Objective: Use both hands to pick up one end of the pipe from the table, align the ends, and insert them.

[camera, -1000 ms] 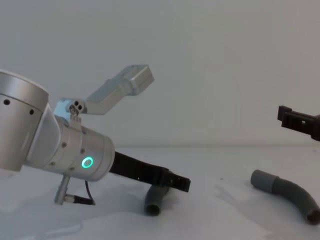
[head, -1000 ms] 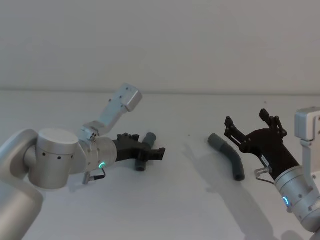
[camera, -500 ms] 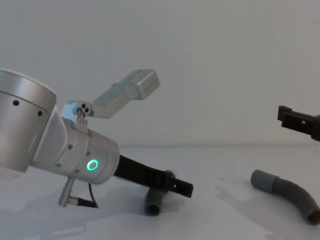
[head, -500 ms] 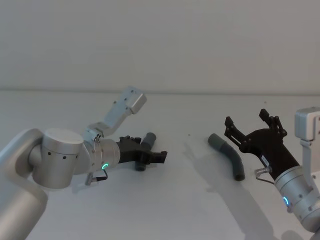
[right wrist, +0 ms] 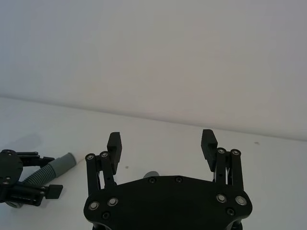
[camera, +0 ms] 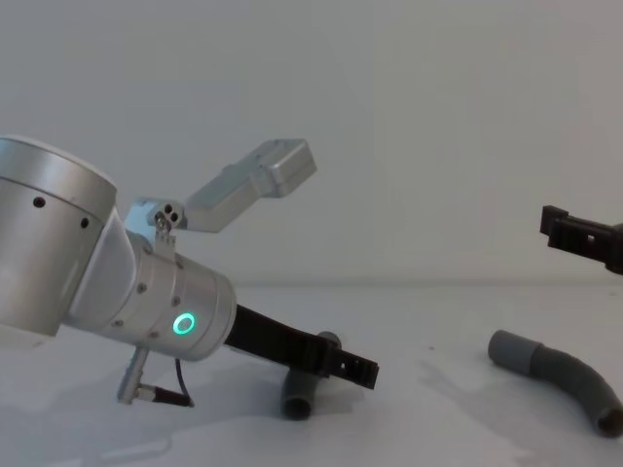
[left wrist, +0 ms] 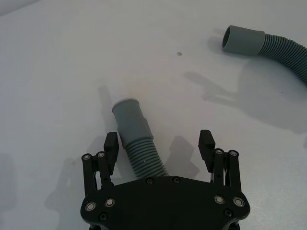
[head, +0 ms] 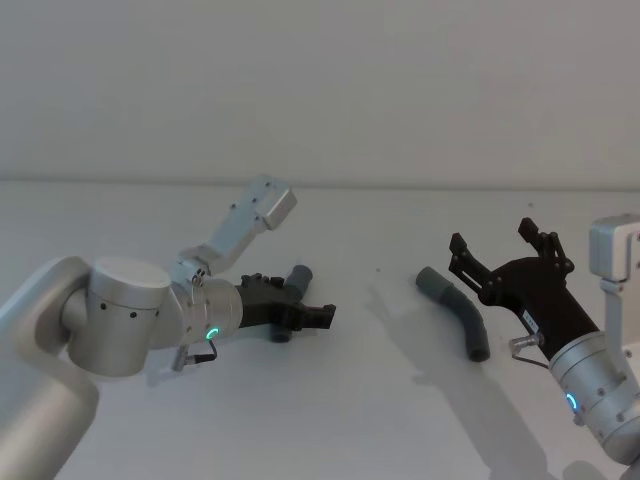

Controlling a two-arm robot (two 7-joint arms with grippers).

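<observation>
Head view: left gripper [head: 297, 300] low on the left side of the table [head: 350, 410], fingers spread wide, straddling the short hose [head: 299, 276] without clamping it. Left wrist view: ribbed body of the short hose just beside one finger [left wrist: 111, 143], well apart from the other; smooth cuff [left wrist: 128, 117] lying past the fingertips on the far side, flat on the table. Chest view: near end of the short hose [camera: 298, 403] resting on the table below the black fingers. Long hose [head: 462, 315] on the right side, lying flat, well apart from the short hose, socket cuff [head: 431, 283] at its far left end, body curving near and right. Right gripper [head: 493, 237] raised above the table, just right of the long hose, fingers spread wide, holding nothing. Right wrist view: both fingertips of the right gripper clear of any object, gap fully open.
</observation>
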